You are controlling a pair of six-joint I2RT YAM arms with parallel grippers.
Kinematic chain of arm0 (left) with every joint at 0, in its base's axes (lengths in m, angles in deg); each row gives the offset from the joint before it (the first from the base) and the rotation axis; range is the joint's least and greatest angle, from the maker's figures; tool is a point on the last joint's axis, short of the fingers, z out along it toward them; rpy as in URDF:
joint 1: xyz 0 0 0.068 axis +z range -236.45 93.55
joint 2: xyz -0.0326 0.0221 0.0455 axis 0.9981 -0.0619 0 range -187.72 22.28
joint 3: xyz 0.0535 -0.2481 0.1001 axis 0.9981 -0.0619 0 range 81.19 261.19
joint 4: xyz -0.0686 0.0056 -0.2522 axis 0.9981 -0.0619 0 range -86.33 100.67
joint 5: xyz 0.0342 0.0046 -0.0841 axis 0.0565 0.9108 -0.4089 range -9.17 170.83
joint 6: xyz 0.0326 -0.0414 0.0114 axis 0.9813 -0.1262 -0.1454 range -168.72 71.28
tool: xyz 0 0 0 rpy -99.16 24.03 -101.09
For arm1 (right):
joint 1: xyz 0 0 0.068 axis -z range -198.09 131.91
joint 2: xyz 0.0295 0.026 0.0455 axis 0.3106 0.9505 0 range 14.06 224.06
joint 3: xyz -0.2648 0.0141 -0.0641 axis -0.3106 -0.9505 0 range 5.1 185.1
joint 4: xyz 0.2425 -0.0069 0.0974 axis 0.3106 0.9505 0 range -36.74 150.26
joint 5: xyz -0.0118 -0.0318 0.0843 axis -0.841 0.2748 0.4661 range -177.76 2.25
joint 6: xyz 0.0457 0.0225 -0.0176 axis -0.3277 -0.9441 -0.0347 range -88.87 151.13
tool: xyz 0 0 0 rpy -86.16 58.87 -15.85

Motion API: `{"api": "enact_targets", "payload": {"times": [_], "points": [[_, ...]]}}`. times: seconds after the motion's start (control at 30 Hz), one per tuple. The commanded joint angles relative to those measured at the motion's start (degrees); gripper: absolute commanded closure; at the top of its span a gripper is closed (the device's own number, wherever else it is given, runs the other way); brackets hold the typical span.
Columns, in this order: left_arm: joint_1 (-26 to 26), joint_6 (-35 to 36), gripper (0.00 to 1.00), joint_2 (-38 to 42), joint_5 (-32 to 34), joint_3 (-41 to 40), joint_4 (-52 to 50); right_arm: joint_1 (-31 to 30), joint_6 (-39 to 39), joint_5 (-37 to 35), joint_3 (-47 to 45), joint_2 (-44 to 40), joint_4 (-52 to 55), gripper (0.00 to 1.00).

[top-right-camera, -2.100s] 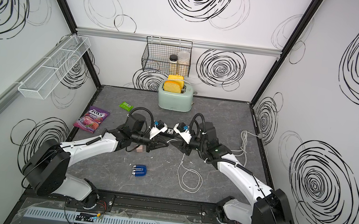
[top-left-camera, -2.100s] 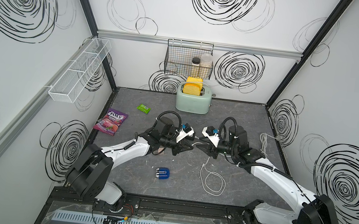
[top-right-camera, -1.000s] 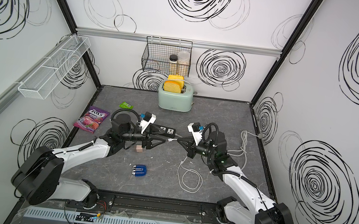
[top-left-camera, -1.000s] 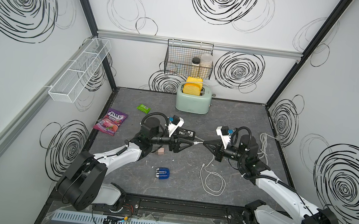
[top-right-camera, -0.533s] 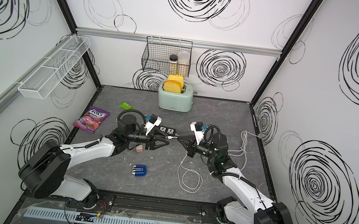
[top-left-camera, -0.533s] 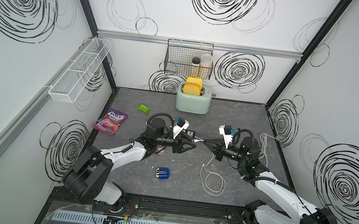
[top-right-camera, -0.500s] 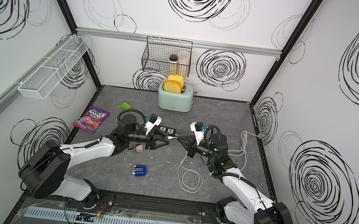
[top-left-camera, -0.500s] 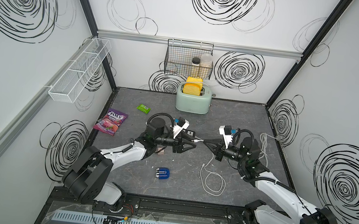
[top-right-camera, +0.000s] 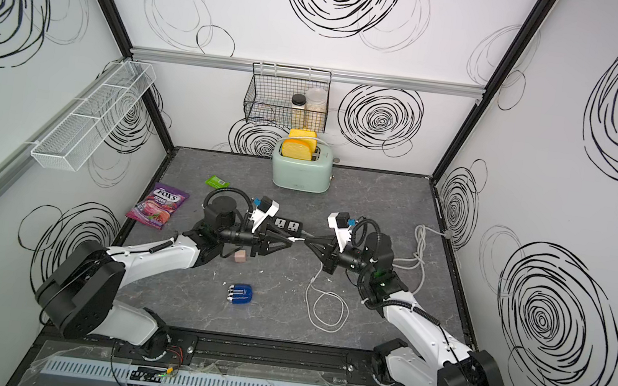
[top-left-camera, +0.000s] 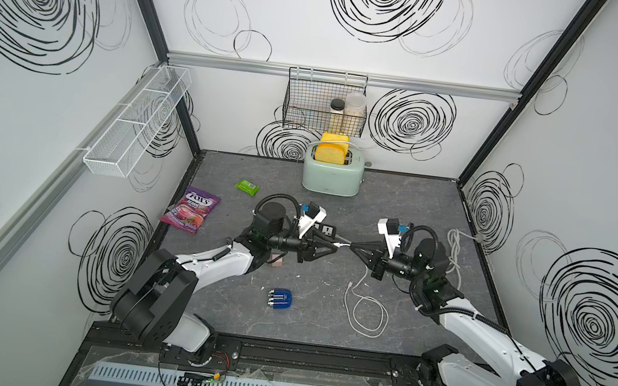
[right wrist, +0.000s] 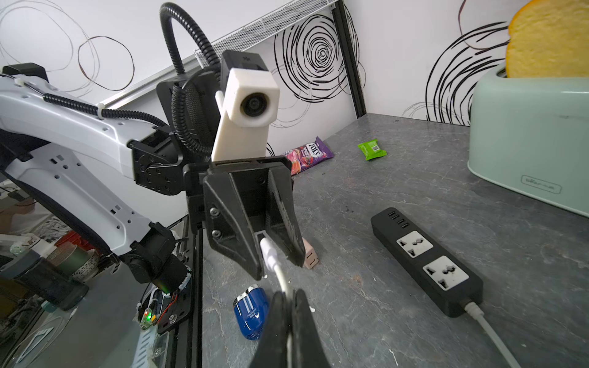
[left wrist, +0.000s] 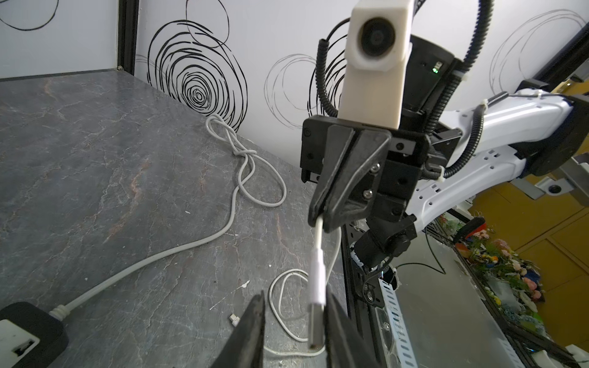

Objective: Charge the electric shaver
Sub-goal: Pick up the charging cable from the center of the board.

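Electric shaver (top-left-camera: 280, 299) lies free; right claw (left wrist: 320, 221) clamps cable (left wrist: 317, 277), left claw (right wrist: 278, 267) half-open; FOX'S bag (top-left-camera: 190, 209).

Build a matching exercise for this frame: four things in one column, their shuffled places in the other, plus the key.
Things
1. electric shaver
2. white cable
3. power strip
4. bread slices

Places
A. standing in the toaster
B. in the air, cord pinched in the right gripper, plug between the open jaws of the left gripper
C. lying untouched on the table, near its front edge
D. flat on the table, in front of the toaster

Pairs: 1-C, 2-B, 3-D, 4-A
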Motion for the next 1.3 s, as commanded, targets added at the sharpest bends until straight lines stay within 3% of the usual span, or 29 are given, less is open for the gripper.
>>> {"api": "enact_targets", "payload": {"times": [0.0,0.13,0.27,0.37,0.5,0.63,0.77,0.9,1.07,1.27], "points": [[0.19,0.87,0.67,0.2,-1.12,1.94,1.78,-0.05,0.25,2.06,0.34,0.19,-1.31,1.0],[0.23,1.09,0.63,0.43,-1.06,1.79,1.68,-0.1,1.16,2.15,-0.04,-0.43,-0.08,1.0],[0.27,1.31,0.68,-0.09,-1.34,1.59,1.47,-0.06,0.95,2.05,-0.25,-0.83,-0.21,1.0],[0.27,1.23,0.77,-0.36,-1.4,1.39,1.6,-0.07,1.0,2.24,-0.22,-0.79,-0.22,1.0],[0.36,1.13,1.0,-0.19,-1.02,1.63,1.7,-0.11,1.47,2.19,-0.53,-0.86,0.19,1.0],[0.51,1.49,1.0,0.16,-0.73,2.16,0.2,-0.28,3.81,1.49,-0.04,-1.78,2.52,1.0],[1.23,4.56,1.0,0.72,-0.75,3.66,-6.6,-1.71,15.01,-4.24,3.47,-4.12,11.73,0.65],[2.64,9.88,1.0,-0.55,-1.68,9.3,-20.71,-6.04,28.45,-14.38,4.54,-6.84,14.23,0.5],[3.34,15.64,1.0,-0.39,-1.2,12.83,-30.29,-12.76,44.25,-24.67,4.22,-8.54,13.84,0.42],[3.96,18.78,1.0,-0.53,-1.42,14.81,-35.38,-15.95,56.98,-31.12,5.8,-5.51,15.6,0.45]]}}
